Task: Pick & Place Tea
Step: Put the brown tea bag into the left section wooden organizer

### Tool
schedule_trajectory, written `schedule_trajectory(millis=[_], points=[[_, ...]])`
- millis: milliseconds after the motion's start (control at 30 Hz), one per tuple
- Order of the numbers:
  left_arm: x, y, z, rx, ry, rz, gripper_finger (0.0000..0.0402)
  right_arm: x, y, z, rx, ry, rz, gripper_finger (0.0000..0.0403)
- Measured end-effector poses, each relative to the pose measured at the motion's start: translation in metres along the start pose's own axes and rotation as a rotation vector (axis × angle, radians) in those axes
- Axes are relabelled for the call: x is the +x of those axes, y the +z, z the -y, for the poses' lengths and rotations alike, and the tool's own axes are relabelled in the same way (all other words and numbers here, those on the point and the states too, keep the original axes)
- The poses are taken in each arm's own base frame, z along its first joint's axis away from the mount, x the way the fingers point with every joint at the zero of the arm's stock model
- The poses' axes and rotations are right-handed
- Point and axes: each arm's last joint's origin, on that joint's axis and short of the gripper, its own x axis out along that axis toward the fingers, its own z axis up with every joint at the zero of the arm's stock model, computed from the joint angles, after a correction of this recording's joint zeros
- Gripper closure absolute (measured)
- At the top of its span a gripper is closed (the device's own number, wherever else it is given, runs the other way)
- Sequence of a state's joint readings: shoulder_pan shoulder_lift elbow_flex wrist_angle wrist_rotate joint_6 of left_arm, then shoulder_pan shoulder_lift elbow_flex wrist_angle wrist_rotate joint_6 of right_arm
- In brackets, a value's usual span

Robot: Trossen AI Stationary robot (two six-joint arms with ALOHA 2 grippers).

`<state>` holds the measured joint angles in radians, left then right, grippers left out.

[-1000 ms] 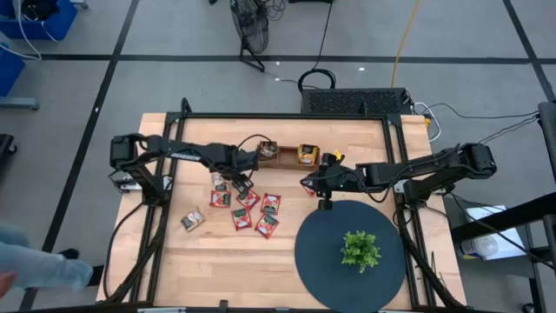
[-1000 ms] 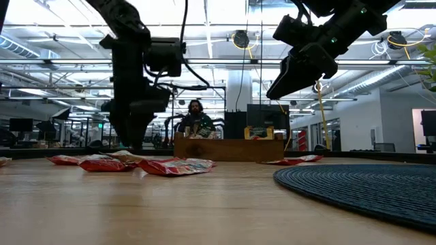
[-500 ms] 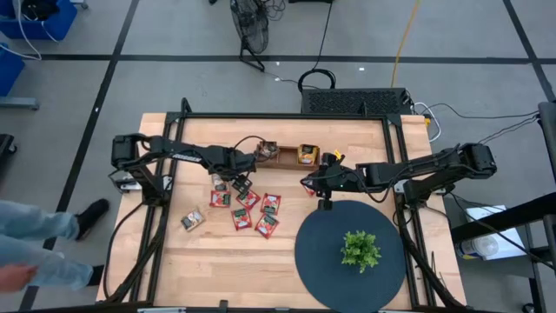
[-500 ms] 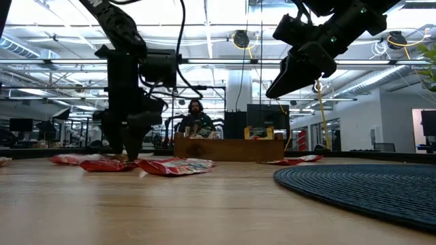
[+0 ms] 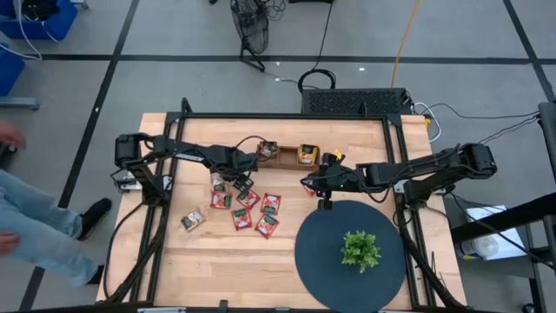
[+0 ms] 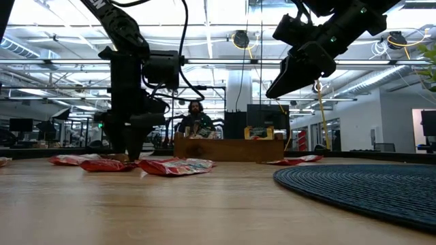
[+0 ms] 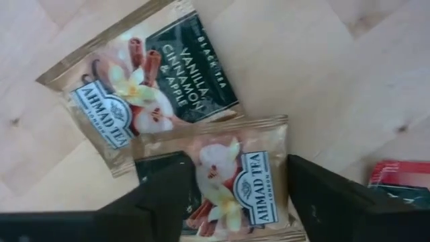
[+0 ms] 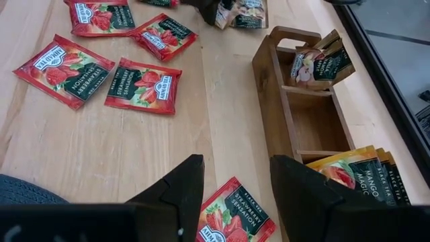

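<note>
While the left gripper [image 7: 225,202] stands low over the table [image 5: 347,139] near the wooden tray [image 8: 302,114], its two dark fingers [image 7: 164,191] are spread and straddle a vanilla-cinnamon-apple tea sachet [image 7: 235,178], one finger at each side edge; whether they press on it or merely flank it cannot be told. That sachet is a flat square of pale tan foil with a dark green panel, a white flower, cinnamon sticks and a blue brand label. It overlaps a second sachet of the same flavour [image 7: 144,81] lying flat on the wood. A cluster of red strawberry sachets [image 5: 248,209] lies spread on the table in front of the tray, each red with a dark panel and strawberry picture; one more red strawberry sachet [image 8: 232,218] lies directly beneath the right gripper [image 8: 235,195]. Inside the tray, one tan sachet [image 8: 319,64] leans tilted in the end compartment, the middle compartment shows bare wood, and orange mango sachets [image 8: 363,171] stand in the other end compartment. The right gripper hangs above the table between the tray and the round dark mat [image 5: 347,235], fingers parted and holding nothing.
</note>
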<state>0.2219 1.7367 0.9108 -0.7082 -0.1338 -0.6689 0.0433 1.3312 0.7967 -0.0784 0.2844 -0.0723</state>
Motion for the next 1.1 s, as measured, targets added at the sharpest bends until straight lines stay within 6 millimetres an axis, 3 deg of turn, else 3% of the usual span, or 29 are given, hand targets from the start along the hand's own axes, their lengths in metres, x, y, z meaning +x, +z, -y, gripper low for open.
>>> schedule_trajectory(millis=[433,600,800,933,1100], points=[[-0.007,0.0,-0.001,0.051,-0.027,0.021,0.0382,0.0,0.0,0.0,0.003,-0.002,0.0,0.0248],[-0.015,-0.003,0.006,0.216,0.003,0.007,0.0378,0.0,0.0,0.0,0.008,-0.002,0.003,0.0248],[-0.048,-0.011,0.033,0.541,0.193,0.11,0.0389,0.0,0.006,0.001,0.021,-0.007,0.062,0.0248],[-0.067,-0.029,0.059,0.82,0.327,0.244,0.038,0.0,0.012,0.003,0.018,-0.017,0.123,0.0248],[-0.074,-0.064,0.088,1.296,0.492,0.36,0.0389,0.003,0.011,0.009,0.029,-0.041,0.275,0.0248]])
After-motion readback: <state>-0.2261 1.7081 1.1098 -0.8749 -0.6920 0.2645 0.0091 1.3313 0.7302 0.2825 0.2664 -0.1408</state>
